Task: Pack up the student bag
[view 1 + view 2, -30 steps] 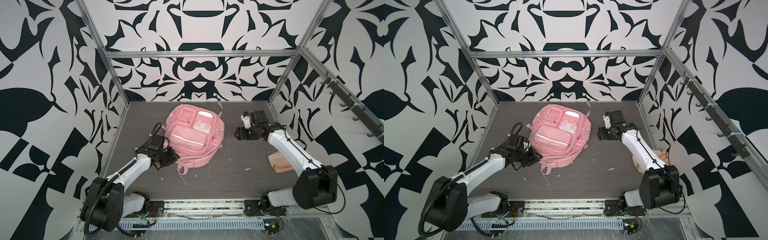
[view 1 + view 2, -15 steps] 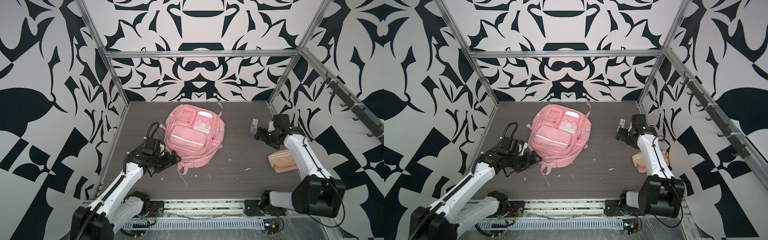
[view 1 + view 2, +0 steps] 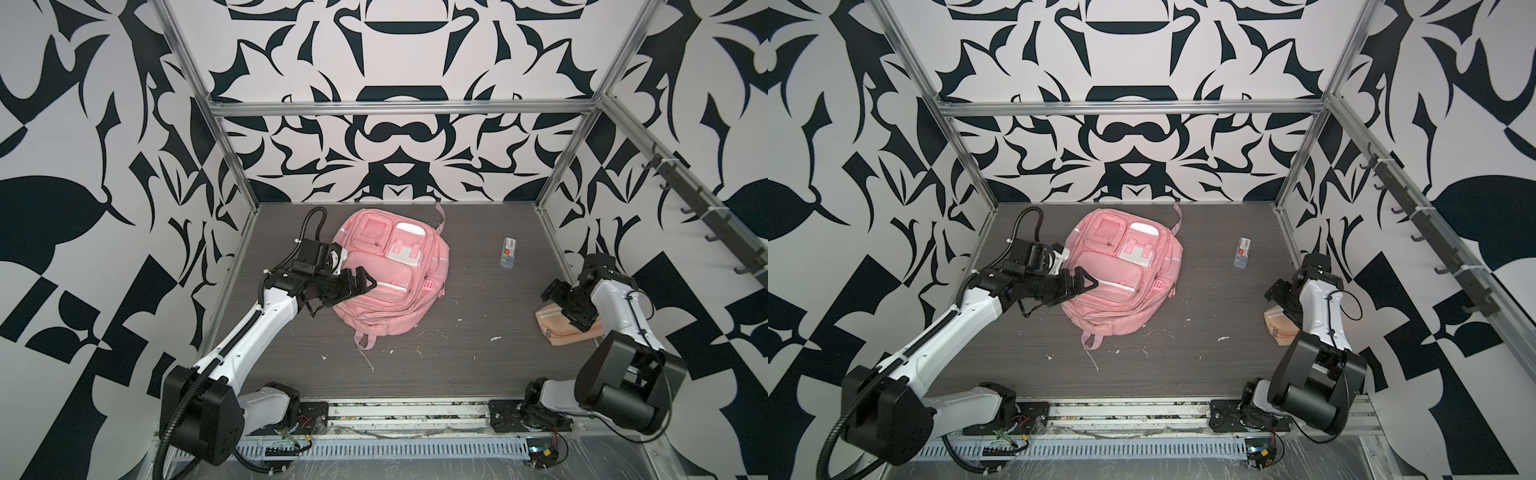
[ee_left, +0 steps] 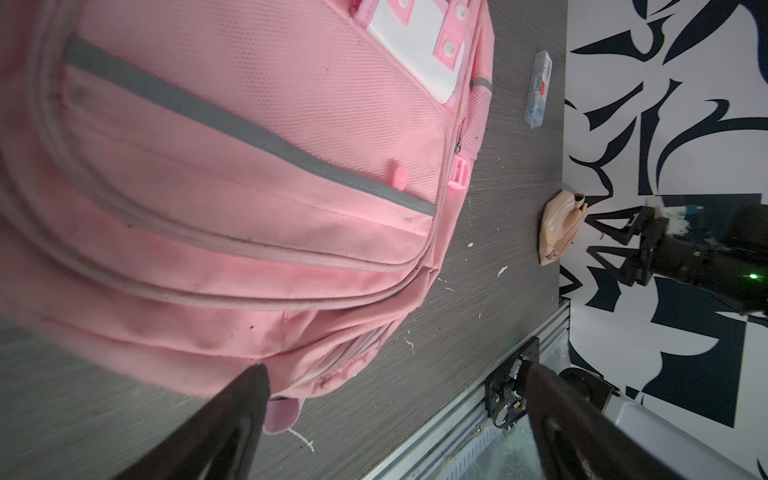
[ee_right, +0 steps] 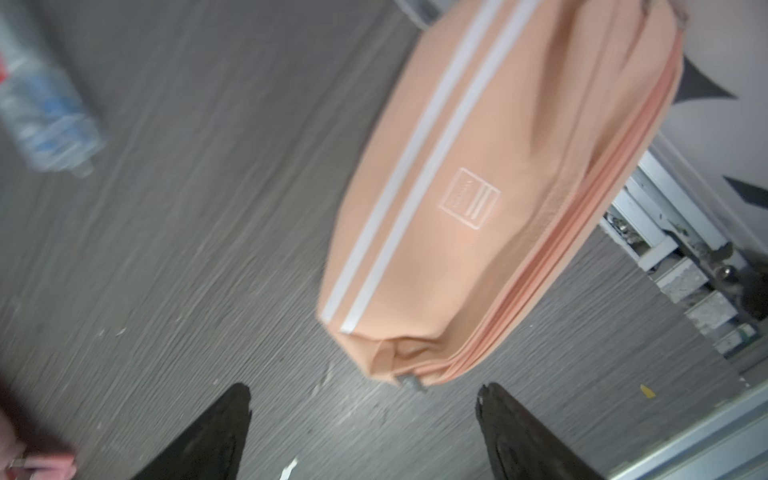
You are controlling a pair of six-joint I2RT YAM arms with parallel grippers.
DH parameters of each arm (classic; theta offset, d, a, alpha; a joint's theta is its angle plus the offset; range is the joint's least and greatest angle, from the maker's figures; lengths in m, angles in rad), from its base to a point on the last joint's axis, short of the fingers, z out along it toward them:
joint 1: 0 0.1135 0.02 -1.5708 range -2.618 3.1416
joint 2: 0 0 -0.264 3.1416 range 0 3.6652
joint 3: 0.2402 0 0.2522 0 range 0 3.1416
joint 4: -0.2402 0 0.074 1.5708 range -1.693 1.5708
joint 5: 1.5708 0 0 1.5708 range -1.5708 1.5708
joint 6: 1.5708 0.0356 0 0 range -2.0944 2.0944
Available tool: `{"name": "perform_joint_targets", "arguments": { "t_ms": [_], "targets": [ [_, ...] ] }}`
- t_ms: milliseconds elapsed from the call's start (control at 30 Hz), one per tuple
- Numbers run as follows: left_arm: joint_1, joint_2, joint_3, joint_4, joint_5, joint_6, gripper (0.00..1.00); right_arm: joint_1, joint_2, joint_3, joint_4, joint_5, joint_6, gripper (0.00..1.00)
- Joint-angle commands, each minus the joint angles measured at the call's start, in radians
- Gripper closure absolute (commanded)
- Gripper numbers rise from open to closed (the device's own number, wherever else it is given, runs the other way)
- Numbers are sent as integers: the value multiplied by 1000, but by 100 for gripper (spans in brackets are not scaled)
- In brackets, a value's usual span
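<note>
The student bag (image 3: pixel 390 274) lies mid-table, apparently zipped. My left gripper (image 3: pixel 365 279) hovers wide at its 9 o'clock side, and my right gripper (image 5: pixel 365 388) is wide by the pouch (image 5: pixel 498 187) at 4 o'clock. Next, I reckon: grasp the pouch, then unzip.

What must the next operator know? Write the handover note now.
Left gripper: open, empty, over the left side of the backpack.
Right gripper: open, empty, just short of the pouch.
The backpack lies flat, front up, in the middle of the table; the zips in view look shut.
The pouch lies by the right wall. A small clear item with a red label lies nearer the back wall. Both are outside the backpack.
Done: nothing visibly packed.
Left: open the backpack, load both things, zip it.
</note>
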Motion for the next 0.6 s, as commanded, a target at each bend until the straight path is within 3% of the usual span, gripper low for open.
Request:
{"name": "perform_joint_targets", "arguments": {
  "t_ms": [0, 567],
  "targets": [
    [-6, 13, 60, 49, 40, 12, 1, -72, 18, -29, 48, -9, 17, 11],
    [-7, 94, 117, 103, 40, -32, 1, -98, 172, -94, 185, -109, 23, 13]
  ]
}}
